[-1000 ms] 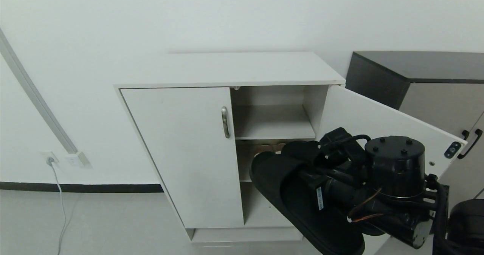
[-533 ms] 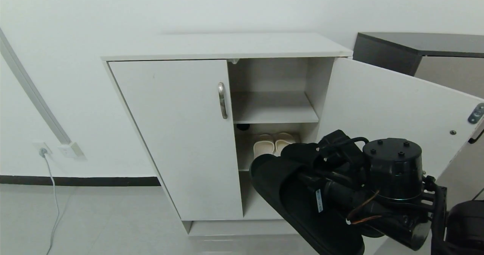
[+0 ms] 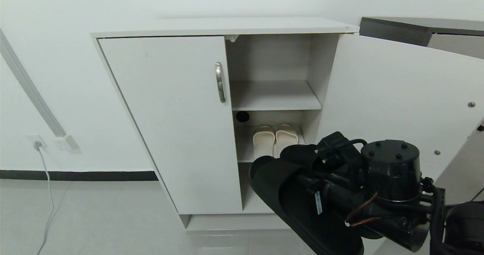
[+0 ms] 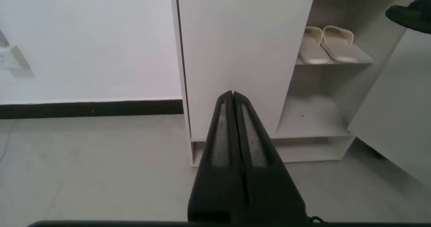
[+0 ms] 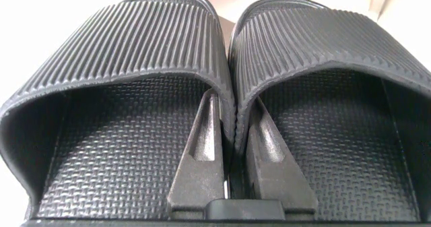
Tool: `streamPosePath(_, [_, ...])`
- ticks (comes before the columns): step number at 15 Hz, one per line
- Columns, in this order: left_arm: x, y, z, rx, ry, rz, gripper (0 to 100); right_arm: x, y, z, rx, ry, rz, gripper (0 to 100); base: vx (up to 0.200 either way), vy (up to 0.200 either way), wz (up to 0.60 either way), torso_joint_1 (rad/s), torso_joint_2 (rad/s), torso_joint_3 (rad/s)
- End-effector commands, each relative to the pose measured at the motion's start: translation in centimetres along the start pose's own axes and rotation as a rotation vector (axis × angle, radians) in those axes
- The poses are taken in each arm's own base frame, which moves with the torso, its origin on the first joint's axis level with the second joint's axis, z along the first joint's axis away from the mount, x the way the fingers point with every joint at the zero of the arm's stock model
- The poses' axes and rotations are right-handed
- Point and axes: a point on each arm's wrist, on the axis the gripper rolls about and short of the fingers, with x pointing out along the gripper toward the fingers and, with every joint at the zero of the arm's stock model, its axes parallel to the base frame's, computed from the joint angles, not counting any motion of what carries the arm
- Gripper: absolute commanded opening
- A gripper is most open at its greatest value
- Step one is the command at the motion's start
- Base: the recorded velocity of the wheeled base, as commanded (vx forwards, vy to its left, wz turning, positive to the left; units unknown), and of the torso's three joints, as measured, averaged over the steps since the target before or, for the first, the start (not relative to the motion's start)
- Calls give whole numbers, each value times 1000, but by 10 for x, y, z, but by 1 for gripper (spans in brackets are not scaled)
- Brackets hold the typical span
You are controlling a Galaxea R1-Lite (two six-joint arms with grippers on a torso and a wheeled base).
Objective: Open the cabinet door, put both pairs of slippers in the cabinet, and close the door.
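The white cabinet (image 3: 227, 25) has its left door (image 3: 170, 115) closed and its right door (image 3: 397, 96) swung wide open. A pair of beige slippers (image 3: 275, 138) (image 4: 330, 44) lies side by side on the middle shelf. My right gripper (image 3: 315, 189) (image 5: 232, 153) is shut on the inner walls of a pair of black slippers (image 3: 280, 187) (image 5: 161, 65), pinching them together. They hang in front of the open bay, level with the lower shelf (image 4: 306, 116). My left gripper (image 4: 232, 119) is shut and empty above the floor, facing the closed door.
A dark cabinet (image 3: 416, 26) stands right behind the open door. On the wall to the left are a socket with a cable (image 3: 38, 146) and a slanted conduit (image 3: 30, 92). The top shelf (image 3: 272, 96) is bare. Grey floor stretches in front.
The head camera has moved lower, so the whole cabinet sits higher in the picture and the beige slippers have come into sight. The right arm with the black slippers holds its pose.
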Motion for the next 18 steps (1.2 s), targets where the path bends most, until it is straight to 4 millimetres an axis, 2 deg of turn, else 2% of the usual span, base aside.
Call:
streamPosePath(1, [0, 0, 0, 0, 1, 1, 0, 0, 0, -1, -1, 4, 1, 0, 0, 0, 0, 0, 0, 0])
streamPosePath(6, [0, 0, 0, -3, 1, 1, 0, 1, 1, -2, -4, 6, 2, 0, 0, 0, 0, 0, 0, 0])
streamPosePath(8, [0, 0, 0, -3, 1, 1, 0, 8, 6, -5, -11, 6, -5, 0, 0, 0, 0, 0, 0, 0])
streamPosePath(10, [0, 0, 0, -3, 1, 1, 0, 28, 23, 0, -1, -32, -98, 0, 0, 0, 0, 0, 0, 0])
streamPosePath(11, [0, 0, 0, -3, 1, 1, 0, 52, 37, 4, 38, -64, -233, 0, 0, 0, 0, 0, 0, 0])
streamPosePath(13, [0, 0, 0, -3, 1, 1, 0, 88, 53, 15, 96, -126, -405, 0, 0, 0, 0, 0, 0, 0])
streamPosePath(14, [0, 0, 0, -3, 1, 1, 0, 95, 54, 24, 103, -137, -465, 0, 0, 0, 0, 0, 0, 0])
streamPosePath(17, [0, 0, 0, -3, 1, 1, 0, 96, 55, 56, 117, -146, -541, 0, 0, 0, 0, 0, 0, 0])
streamPosePath(18, [0, 0, 0, -3, 1, 1, 0, 96, 56, 58, 119, -149, -545, 0, 0, 0, 0, 0, 0, 0])
